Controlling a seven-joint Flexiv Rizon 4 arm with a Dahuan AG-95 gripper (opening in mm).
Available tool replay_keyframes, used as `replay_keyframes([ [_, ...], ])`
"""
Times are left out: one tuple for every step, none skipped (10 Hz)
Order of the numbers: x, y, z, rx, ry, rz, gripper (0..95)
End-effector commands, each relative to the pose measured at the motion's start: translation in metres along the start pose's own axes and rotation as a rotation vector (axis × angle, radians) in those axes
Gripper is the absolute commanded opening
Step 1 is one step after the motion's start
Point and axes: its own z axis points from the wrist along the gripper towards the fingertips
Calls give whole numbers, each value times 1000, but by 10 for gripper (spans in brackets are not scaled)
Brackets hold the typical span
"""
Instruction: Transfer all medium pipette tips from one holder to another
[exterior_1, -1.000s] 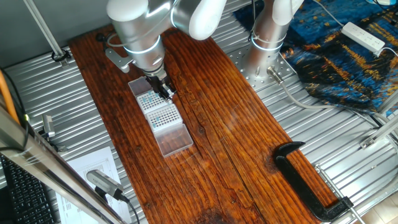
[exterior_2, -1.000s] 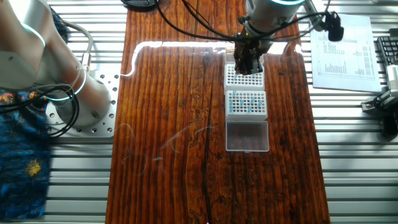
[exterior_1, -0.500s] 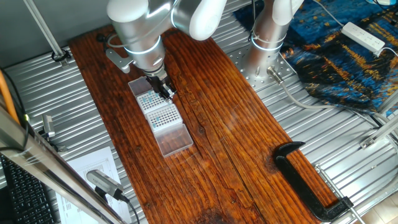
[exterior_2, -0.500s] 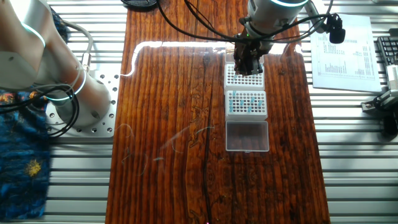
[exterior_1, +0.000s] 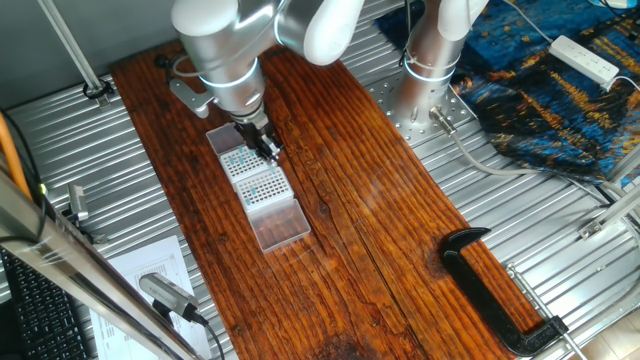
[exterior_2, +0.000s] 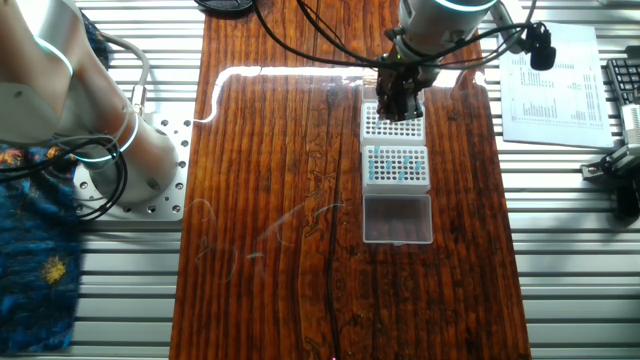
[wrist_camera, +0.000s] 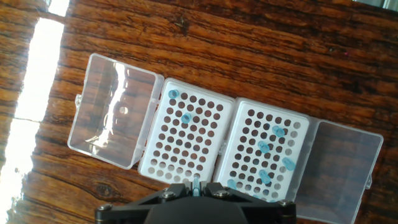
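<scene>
In the hand view only the ends of the gripper (wrist_camera: 196, 185) fingers show at the bottom edge, drawn close together with a small blue tip (wrist_camera: 196, 183) pinched between them; the fingertips themselves are in view. In both fixed views the arm's wrist and gripper body cover much of the far rack, so its holes there are hard to read, and the tips in those views are no more than faint blue specks.

The medium pipette tips (wrist_camera: 275, 155) appear as small teal-blue round tops sitting in holes of white perforated plates. There are two racks side by side on the wooden table (exterior_1: 370, 200), touching along their long edges, each with a clear hinged lid laid open outward. The left rack (wrist_camera: 186, 140) in the hand view holds two tips, near its upper left corner. The right rack (wrist_camera: 267, 149) holds about six, scattered through its middle and lower part, some leaning; the lowest ones sit next to the gripper housing and are hard to count exactly. One more tip is in the fingers, over the lower edge of the left rack.

In the other fixed view the gripper (exterior_2: 398, 100) hangs over the rack nearer the top of the frame, while the blue-dotted rack (exterior_2: 398, 165) lies just below it.

A black clamp (exterior_1: 500, 290) lies at the table's near corner, well apart from the racks.
</scene>
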Motion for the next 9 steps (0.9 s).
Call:
replay_keyframes([
  [0, 0, 0, 1, 0, -2, 190],
  [0, 0, 0, 3, -1, -3, 190],
  [0, 0, 0, 5, -4, -3, 190],
  [0, -1, -1, 10, -20, -10, 190],
  [1, -3, -2, 13, -26, -17, 190],
  [0, -11, -5, 17, -33, -30, 190],
  [-2, -21, -9, 18, -34, -50, 190],
  [-6, -34, -14, 18, -34, -76, 190],
  [-13, -47, -18, 16, -32, -93, 190],
])
